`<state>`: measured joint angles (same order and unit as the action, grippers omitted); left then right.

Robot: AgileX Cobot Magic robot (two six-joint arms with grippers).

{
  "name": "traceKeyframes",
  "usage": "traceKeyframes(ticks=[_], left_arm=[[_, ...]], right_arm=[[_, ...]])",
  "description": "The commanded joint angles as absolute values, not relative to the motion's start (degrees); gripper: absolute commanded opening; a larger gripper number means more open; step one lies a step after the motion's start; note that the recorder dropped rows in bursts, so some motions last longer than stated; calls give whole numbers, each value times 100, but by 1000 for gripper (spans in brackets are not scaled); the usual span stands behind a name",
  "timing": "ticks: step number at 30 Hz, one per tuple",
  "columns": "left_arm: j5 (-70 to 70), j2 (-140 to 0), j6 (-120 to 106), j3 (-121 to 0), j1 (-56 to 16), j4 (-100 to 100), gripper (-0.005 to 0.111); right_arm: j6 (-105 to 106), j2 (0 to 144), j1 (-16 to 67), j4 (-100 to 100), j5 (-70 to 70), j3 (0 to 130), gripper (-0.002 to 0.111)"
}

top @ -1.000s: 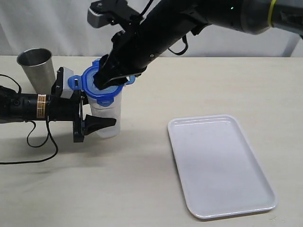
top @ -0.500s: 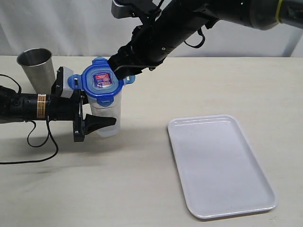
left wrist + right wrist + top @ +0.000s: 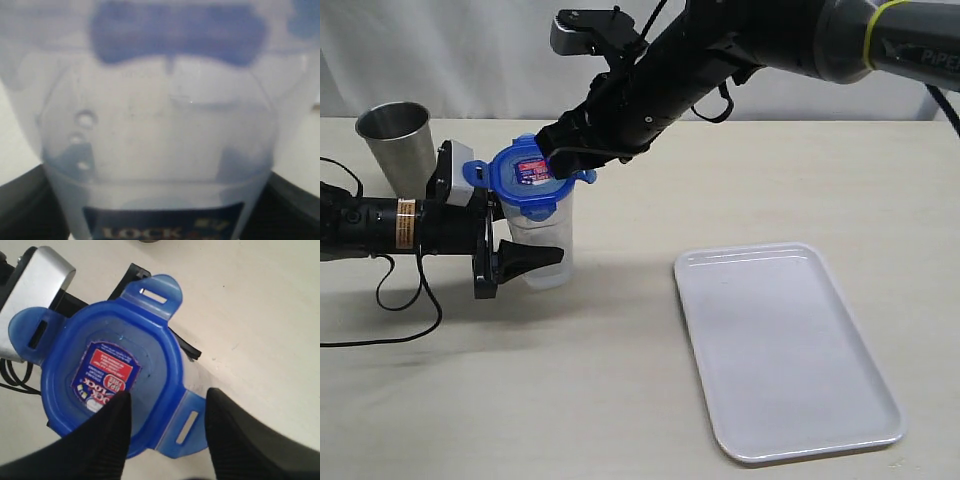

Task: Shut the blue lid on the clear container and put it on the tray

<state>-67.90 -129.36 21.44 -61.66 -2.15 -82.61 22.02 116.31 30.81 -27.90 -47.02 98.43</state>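
Your left hand point(image 3: 520, 245) gripped the clear container point(image 3: 552, 225), right hand point(image 3: 169, 405) open above the blue lid point(image 3: 532, 180). Tabs point(image 3: 152, 290) looked unlatched; the tray point(image 3: 785, 350) placement was not yet done.

Beneath me lies a wide, flat, pale beige surface point(image 3: 620, 400) with a faint streaky grain, matte and evenly lit. From my right wrist it shows the same cream tone point(image 3: 260, 315). Along its far edge hangs a white-grey fabric backdrop point(image 3: 440, 50) with soft vertical folds. The light I see is diffuse, and shadows on the surface are short and soft-edged.
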Motion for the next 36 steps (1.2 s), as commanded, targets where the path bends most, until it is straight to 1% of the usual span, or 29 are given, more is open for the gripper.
traceKeyframes(ticks=[1, 15, 21, 25, 28, 32, 36], left_arm=[[-6852, -12926, 2138, -6149, -266, -8236, 0], [-6996, -12926, 2256, -6149, -266, -8304, 0], [-6996, -12926, 2270, -6149, -266, -8327, 0], [-6996, -12926, 2280, -6149, -266, -8367, 0], [-6996, -12926, 2280, -6149, -266, -8367, 0], [-6996, -12926, 2280, -6149, -266, -8367, 0], [-6996, -12926, 2296, -6149, -266, -8249, 0]], right_arm=[[2444, 11907, 3082, -2973, -4861, 9797, 43], [2821, 12393, 3071, -3876, -5329, 9797, 43], [3138, 12783, 3071, -4509, -5727, 9797, 34], [3304, 12910, 3055, -4708, -5839, 9797, 32], [3321, 12826, 2860, -4632, -5875, 9797, 32], [3321, 12594, 2366, -4564, -5926, 9797, 32], [3321, 12580, 2254, -4553, -6008, 9797, 32]])
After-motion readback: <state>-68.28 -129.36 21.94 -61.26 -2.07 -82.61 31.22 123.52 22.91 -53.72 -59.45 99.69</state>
